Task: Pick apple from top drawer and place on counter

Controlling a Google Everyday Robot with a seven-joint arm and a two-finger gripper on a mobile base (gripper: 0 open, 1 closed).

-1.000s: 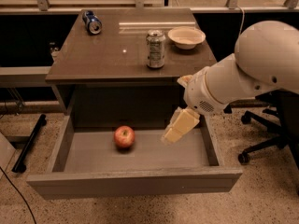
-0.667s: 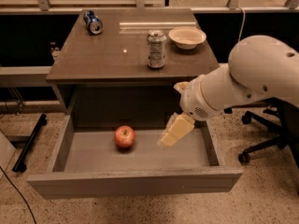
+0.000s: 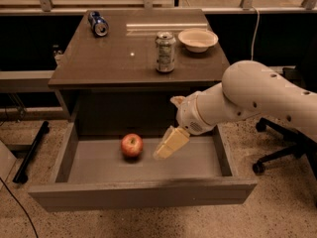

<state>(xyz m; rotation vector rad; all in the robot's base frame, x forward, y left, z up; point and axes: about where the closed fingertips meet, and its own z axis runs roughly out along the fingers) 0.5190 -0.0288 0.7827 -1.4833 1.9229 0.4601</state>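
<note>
The tool [image 3: 164,151], fully open, hangs just right of the apple [image 3: 132,145] in the top drawer [image 3: 99,168] and should centre above it before closing

Viewpoint: one camera, raised in front of the desk [image 3: 99,58], tilted down.
Facing: 12 o'clock, across the open top drawer [image 3: 143,195] to the desk's far edge.
Range: middle; both take up little of the frame.
Pincer [image 3: 171,143]: mid-frame over the drawer, at 3 o'clock from the apple [image 3: 132,145].
</note>
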